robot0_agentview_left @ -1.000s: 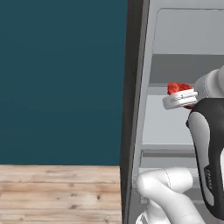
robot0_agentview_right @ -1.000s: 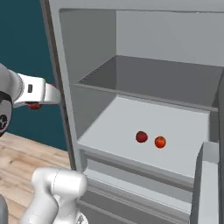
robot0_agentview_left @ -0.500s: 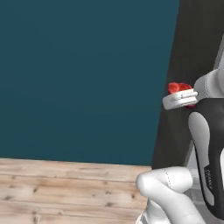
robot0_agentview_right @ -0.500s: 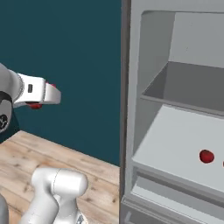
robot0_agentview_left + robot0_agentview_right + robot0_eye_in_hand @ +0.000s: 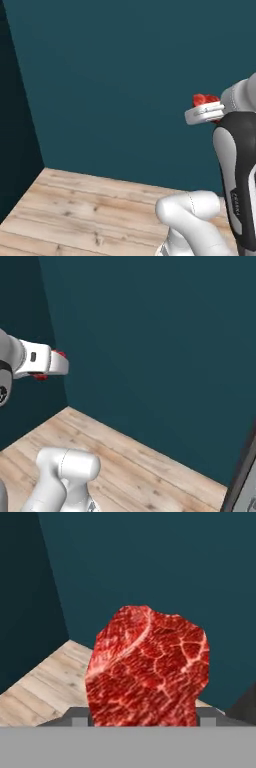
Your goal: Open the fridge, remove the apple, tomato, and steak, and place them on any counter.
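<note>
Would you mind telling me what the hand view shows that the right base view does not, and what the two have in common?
The hand view shows the steak up close, with its marbled red surface held between the gripper's fingers. The right base view shows the white arm from the side, its base on the floor, and a dark edge of the fridge at lower right. Both show the steak, the teal wall and the wooden floor.

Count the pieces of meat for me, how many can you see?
1. The steak sits in the pincer, held up in the air in front of the dark teal wall. Any others would be out of the cameras' sight.
</note>
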You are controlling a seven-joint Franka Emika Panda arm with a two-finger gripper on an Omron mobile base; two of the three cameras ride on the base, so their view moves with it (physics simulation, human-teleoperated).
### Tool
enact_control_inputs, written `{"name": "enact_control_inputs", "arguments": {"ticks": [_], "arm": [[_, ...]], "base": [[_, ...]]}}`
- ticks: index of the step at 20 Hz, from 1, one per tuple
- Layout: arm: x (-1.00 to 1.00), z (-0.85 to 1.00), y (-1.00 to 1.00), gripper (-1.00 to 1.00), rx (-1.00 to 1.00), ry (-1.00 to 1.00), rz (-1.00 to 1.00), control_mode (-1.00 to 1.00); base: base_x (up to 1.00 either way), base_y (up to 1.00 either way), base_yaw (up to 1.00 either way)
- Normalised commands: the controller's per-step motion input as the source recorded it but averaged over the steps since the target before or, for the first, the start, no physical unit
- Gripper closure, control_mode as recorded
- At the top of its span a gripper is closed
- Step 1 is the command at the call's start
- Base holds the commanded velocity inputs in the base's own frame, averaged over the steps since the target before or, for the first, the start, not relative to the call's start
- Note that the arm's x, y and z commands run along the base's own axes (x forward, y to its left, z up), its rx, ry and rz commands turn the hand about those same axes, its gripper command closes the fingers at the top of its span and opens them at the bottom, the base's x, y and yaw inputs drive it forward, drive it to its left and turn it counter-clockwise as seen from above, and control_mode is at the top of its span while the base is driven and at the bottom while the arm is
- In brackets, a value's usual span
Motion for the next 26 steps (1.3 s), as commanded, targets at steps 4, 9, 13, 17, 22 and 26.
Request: {"name": "enact_control_inputs", "arguments": {"ticks": [4,9,13,17,22,26], "arm": [[0.00,0.00,0.00,1.00,0.00,0.00,0.00,1.00],[0.00,0.00,0.00,1.00,0.00,0.00,0.00,1.00],[0.00,0.00,0.00,1.00,0.00,0.00,0.00,1.00],[0.00,0.00,0.00,1.00,0.00,0.00,0.00,1.00],[0.00,0.00,0.00,1.00,0.00,0.00,0.00,1.00],[0.00,0.00,0.00,1.00,0.00,0.00,0.00,1.00]], "base": [[-0.19,0.68,0.63],[-0.40,0.41,0.80],[-0.47,0.44,0.86],[-0.52,0.52,0.85],[-0.32,0.59,0.85],[-0.21,0.57,0.84]]}}
